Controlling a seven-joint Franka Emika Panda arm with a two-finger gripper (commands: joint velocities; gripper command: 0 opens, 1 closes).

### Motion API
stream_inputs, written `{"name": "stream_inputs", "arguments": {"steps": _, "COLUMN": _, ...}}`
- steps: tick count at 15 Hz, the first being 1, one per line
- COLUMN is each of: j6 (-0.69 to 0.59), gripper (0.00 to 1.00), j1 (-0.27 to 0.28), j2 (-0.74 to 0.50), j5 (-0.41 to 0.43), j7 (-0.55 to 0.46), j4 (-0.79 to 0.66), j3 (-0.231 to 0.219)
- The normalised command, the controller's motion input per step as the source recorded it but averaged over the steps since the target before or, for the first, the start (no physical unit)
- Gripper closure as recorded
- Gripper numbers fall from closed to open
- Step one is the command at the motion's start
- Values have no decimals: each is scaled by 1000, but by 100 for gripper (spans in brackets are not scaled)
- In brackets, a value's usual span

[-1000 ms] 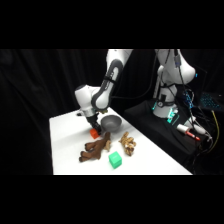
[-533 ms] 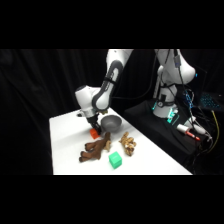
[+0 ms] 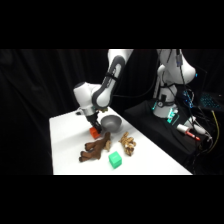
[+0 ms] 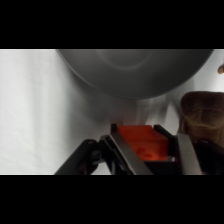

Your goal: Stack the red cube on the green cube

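Jaws on the red cube [image 4: 141, 141]

The gripper [image 3: 93, 128] pinched it low at the worktop [image 3: 65, 145], beside the grey bowl [image 3: 110, 121]; the green cube [image 3: 116, 159] sat apart.

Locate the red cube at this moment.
In the side view the red cube sits under the gripper, just left of the grey bowl; the wrist view shows it between the jaws, beside the brown toy.
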Motion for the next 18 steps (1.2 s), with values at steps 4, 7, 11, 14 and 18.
{"name": "stream_inputs", "arguments": {"steps": 4, "j6": -432, "gripper": 67, "j1": 207, "j2": -476, "j5": -173, "j7": 291, "j4": -132, "j3": -140}}
{"name": "stream_inputs", "arguments": {"steps": 7, "j6": -357, "gripper": 67, "j1": 184, "j2": -409, "j5": -133, "j7": 266, "j4": -139, "j3": -87}}
{"name": "stream_inputs", "arguments": {"steps": 11, "j6": -176, "gripper": 67, "j1": 181, "j2": -350, "j5": -71, "j7": 255, "j4": -224, "j3": -18}}
{"name": "stream_inputs", "arguments": {"steps": 14, "j6": 4, "gripper": 67, "j1": 187, "j2": -294, "j5": -36, "j7": 262, "j4": -286, "j3": 43}}
{"name": "stream_inputs", "arguments": {"steps": 18, "j6": 94, "gripper": 67, "j1": 185, "j2": -216, "j5": -57, "j7": 259, "j4": -249, "j3": 65}}
